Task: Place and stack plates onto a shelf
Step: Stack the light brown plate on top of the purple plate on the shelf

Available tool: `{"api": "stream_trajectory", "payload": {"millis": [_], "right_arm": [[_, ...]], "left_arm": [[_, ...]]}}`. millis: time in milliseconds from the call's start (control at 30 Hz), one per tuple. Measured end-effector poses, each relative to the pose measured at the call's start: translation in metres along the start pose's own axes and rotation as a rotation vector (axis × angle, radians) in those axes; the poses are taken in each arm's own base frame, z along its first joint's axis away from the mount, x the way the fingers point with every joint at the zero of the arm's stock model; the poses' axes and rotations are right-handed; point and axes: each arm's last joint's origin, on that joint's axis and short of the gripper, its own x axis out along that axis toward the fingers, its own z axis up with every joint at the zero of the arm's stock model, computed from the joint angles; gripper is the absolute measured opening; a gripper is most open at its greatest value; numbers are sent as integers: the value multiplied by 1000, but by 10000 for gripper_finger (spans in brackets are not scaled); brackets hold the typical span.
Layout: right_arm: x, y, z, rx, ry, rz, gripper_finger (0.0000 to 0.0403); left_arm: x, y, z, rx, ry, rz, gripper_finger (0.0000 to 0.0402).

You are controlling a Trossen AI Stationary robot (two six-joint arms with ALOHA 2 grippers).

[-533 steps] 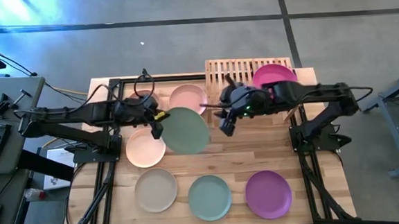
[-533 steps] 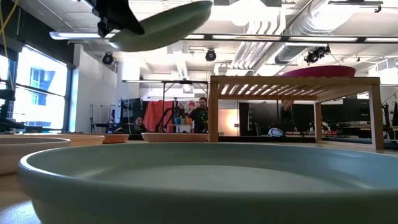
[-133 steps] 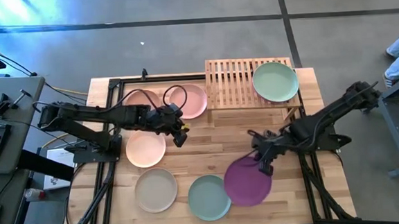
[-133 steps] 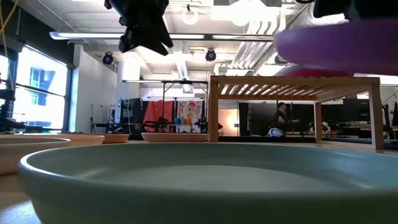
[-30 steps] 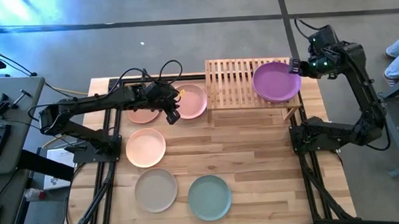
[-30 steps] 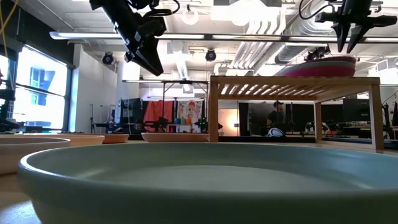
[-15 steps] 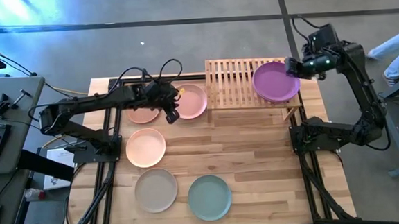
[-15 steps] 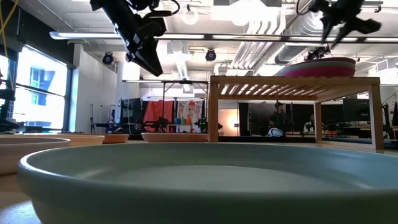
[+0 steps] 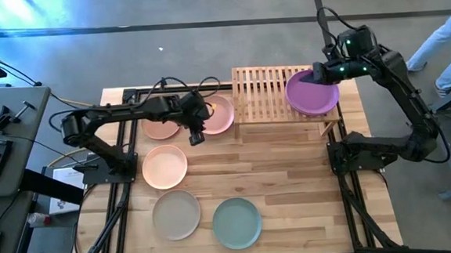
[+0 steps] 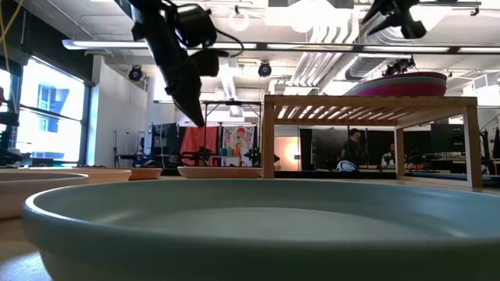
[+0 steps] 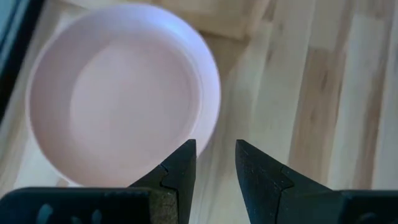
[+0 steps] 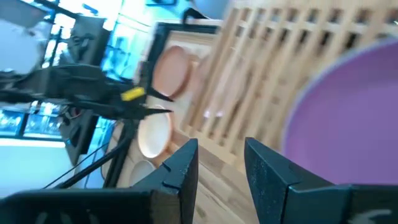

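Note:
A purple plate [image 9: 312,94] lies on top of a stack at the right end of the slatted wooden shelf [image 9: 264,93]. My right gripper [image 9: 315,75] hangs open above that plate's far rim, clear of it [image 12: 348,118]. A pink plate [image 9: 214,113] rests flat on the table left of the shelf. My left gripper [image 9: 195,134] stands open above the near left part of its rim [image 11: 208,106], fingers pointing down, touching nothing. A second pinkish plate [image 9: 160,126], a peach plate [image 9: 164,166], a beige plate [image 9: 176,214] and a teal plate [image 9: 237,222] lie flat on the table.
The shelf's left half [image 9: 255,89] is bare slats. Black frame rails [image 9: 125,148] run along both table sides. The right arm's base [image 9: 360,150] stands near the shelf's right leg. Bare planks [image 9: 283,170] lie between the shelf and the near plates. A person's leg [image 9: 440,39] shows beyond the table's right.
My left gripper has come down toward the pink plate's rim, now part open. My right gripper has gone across the purple plate's far rim, tipping as it went. The purple plate has stayed on the stack.

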Motion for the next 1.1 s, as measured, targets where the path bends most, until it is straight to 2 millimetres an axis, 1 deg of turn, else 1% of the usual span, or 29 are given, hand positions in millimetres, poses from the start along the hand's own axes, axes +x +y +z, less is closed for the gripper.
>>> {"api": "stream_trajectory", "payload": {"millis": [133, 367, 533, 833, 1100], "right_arm": [[3, 8, 1, -59, -18, 43, 108], [7, 15, 0, -122, -22, 65, 108], [8, 17, -1, -162, -13, 71, 108], [8, 17, -1, -184, -14, 69, 108], [8, 17, -2, -191, -14, 69, 108]], "left_arm": [[16, 0, -2, 14, 50, -8, 102], [41, 0, -5, 156, 112, -20, 102], [55, 1, -4, 166, 117, -18, 102], [70, 1, -6, 199, 132, -26, 102], [90, 0, -11, 192, 181, -31, 102]]}}
